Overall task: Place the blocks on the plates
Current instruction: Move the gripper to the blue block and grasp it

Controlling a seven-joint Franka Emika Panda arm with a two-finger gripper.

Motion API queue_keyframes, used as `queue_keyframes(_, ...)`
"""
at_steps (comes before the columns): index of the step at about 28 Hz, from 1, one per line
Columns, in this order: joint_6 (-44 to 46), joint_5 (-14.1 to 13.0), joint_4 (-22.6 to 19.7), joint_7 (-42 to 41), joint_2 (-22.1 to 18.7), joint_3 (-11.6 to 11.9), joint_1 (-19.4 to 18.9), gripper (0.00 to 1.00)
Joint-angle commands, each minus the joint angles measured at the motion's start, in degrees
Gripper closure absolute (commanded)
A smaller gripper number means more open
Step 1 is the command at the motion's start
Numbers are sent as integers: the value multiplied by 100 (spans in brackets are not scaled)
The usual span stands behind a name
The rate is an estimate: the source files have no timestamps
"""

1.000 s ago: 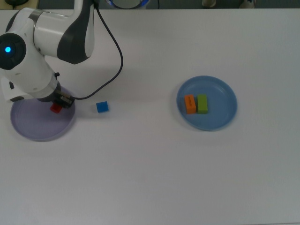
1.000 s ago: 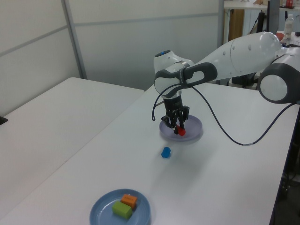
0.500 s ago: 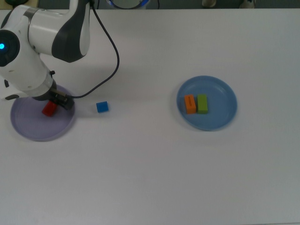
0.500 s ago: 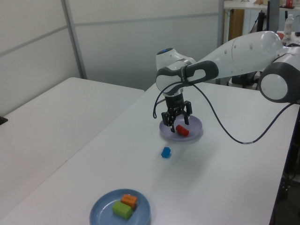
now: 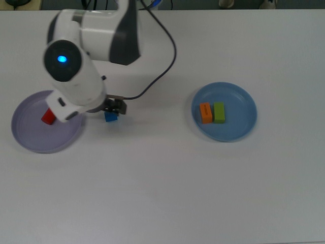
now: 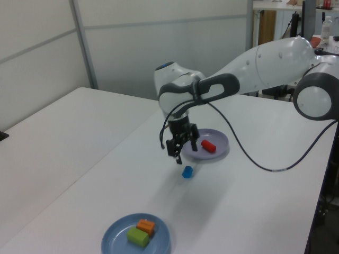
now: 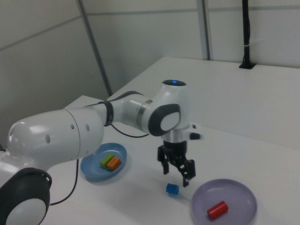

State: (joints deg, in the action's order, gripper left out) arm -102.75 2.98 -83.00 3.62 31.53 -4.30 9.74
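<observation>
My gripper [image 7: 176,176] hangs open and empty just above the short blue block [image 7: 172,189], which lies on the white table beside the lavender plate [image 7: 240,191]. In the top view the arm covers most of the gripper [image 5: 115,107], and only part of the blue block [image 5: 110,117] peeks out. The red block [image 5: 49,116] lies on the lavender plate [image 5: 30,138]. Side by side on the light blue plate [image 5: 239,128] rest the orange block [image 5: 205,113] and the green block [image 5: 219,112]. In the left view the gripper [image 6: 177,156] is a little above the blue block [image 6: 187,172].
A black cable [image 5: 161,66] loops from the arm over the table toward the gripper. In the left view a second white table [image 6: 58,127] stands beside this one. The table's far edge runs along the top view's top.
The gripper opened and left the red block on the lavender plate. It then swung toward the top view's right and now hangs over the blue block.
</observation>
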Motion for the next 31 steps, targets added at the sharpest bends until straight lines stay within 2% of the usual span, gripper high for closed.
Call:
queue_keyframes(1,124,159,-129,-414,-60,52,-288,0)
queue_keyframes(3,107,202,-129,-581,-25,52,-350,0)
queue_keyframes(10,45,738,-138,-1257,142,52,-403,0)
queue_keyframes(21,27,950,-138,-1426,292,43,-429,0)
queue_keyframes(22,19,985,-138,-1417,327,43,-473,3)
queue_keyframes(24,-43,1046,-138,-1426,336,43,-500,13)
queue_keyframes(26,-69,1090,-164,-1426,336,43,-500,30)
queue_keyframes(27,-69,1099,-182,-1435,336,43,-500,45)
queue_keyframes(28,-69,1082,-182,-1443,327,43,-500,71)
queue_keyframes(30,-61,1055,-182,-1452,327,43,-500,94)
queue_keyframes(31,-61,1038,-173,-1452,327,43,-500,100)
